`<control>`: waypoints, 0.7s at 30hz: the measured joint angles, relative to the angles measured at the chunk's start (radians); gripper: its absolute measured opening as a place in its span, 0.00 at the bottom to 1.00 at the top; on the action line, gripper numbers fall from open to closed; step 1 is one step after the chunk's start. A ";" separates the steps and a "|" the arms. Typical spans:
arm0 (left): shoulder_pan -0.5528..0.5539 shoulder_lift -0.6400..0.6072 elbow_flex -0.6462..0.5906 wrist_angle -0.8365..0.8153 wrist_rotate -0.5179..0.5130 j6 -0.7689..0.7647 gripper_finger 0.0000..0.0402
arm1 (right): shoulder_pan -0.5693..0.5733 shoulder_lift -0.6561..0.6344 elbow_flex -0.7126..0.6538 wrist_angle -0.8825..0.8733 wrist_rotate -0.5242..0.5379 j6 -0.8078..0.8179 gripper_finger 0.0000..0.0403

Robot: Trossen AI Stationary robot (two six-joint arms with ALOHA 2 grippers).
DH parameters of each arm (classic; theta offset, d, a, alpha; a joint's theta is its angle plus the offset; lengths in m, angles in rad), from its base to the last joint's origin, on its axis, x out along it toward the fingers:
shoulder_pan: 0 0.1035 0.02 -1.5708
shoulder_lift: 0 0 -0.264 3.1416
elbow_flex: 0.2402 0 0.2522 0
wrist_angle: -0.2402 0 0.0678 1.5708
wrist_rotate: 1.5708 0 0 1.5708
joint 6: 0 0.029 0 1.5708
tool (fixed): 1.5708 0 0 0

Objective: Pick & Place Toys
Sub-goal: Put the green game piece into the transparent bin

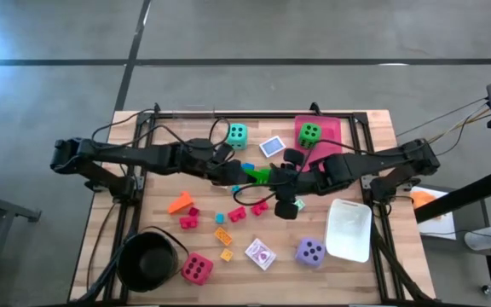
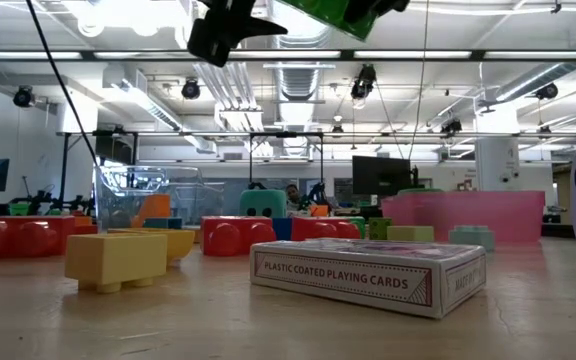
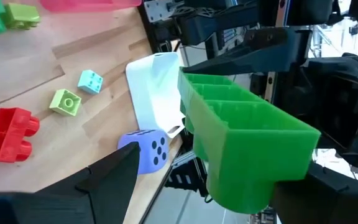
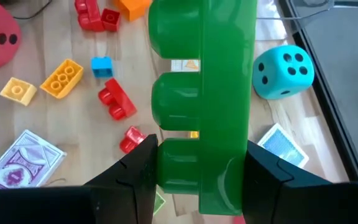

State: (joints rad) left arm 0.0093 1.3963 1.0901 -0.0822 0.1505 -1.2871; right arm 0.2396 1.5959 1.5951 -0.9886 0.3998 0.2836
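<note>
A long green block hangs above the middle of the table, and my right gripper is shut on it. My left gripper faces it from the table's left, open, with its fingers on either side of the block's free end. A teal die rests on the wood at the back. A green die sits on the pink tray. A purple die and a pink-red die lie near the front. Small blocks and two card packs lie on the table. My right gripper pinches the green block's two long sides between its two fingers, near one end. The fingers slant down from the table's right and lie across the block. The block is lifted clear, its studs pointing sideways, and reaches out toward my left gripper. My left gripper: one finger stands clear of the block; whether the other touches it, I cannot tell.
A round black pot stands at the front left. A white tray lies at the right, beside the purple die. An orange block and red blocks lie left of the centre. Both arms meet over the table's middle.
</note>
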 joint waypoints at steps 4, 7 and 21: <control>0.000 0.002 0.000 0.004 -0.011 -0.004 0.79 | 0.000 0.003 -0.001 -0.001 -0.002 0.002 0.39; 0.000 0.002 0.000 0.016 -0.019 -0.001 0.79 | 0.000 0.010 -0.001 -0.004 -0.006 0.000 0.39; 0.000 0.002 0.000 0.038 -0.046 0.016 0.57 | 0.000 0.017 -0.002 0.001 -0.015 -0.003 0.39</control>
State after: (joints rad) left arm 0.0090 1.3987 1.0901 -0.0441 0.1048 -1.2713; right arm 0.2398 1.6127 1.5936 -0.9874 0.3843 0.2810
